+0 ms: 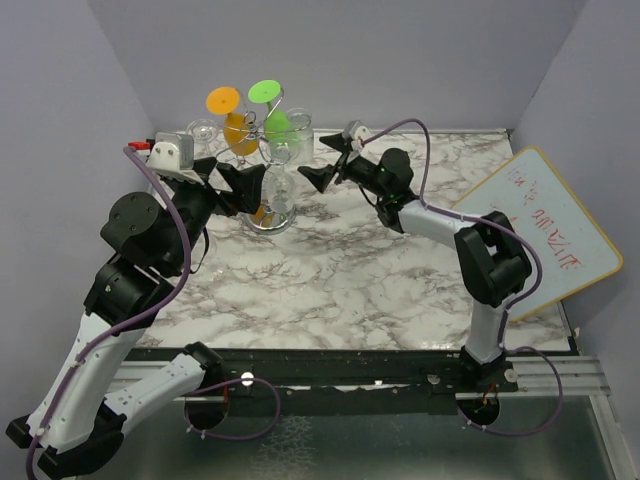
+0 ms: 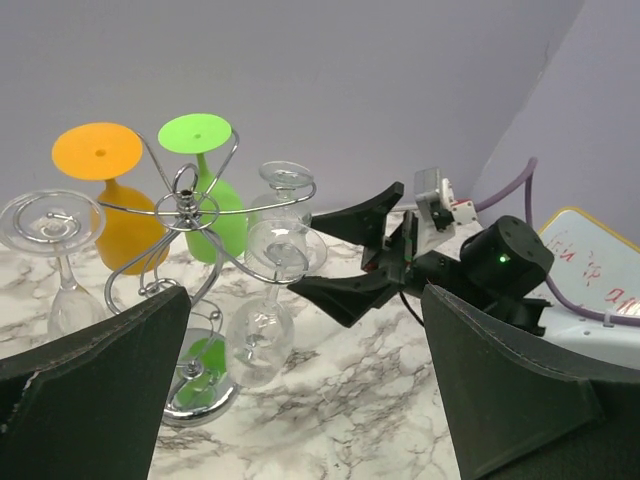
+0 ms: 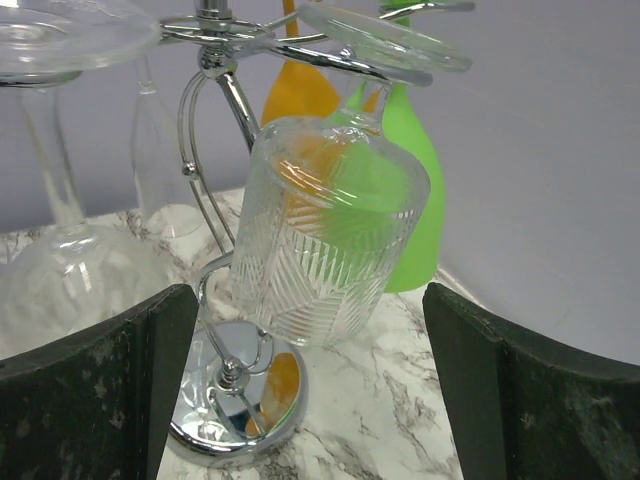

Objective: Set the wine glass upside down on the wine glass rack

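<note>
From the top view I see the marble table (image 1: 340, 270), with a whiteboard (image 1: 545, 225) propped at its 3 o'clock edge. The wine glass rack (image 1: 262, 125) stands at 11 o'clock, with an orange glass (image 1: 238, 128) and a green glass (image 1: 275, 120) on its far arms. My left gripper (image 1: 238, 178), at the rack's 9 o'clock, gapes wide and empty. My right gripper (image 1: 322, 162), at 3 o'clock, is also spread wide, gripping nothing. The ribbed clear wine glass (image 3: 325, 240) hangs bowl-down from a spiral arm, beyond the right fingertips

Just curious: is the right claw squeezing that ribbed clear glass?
No, the right gripper stands open, while the ribbed glass hangs from the rack.
</note>
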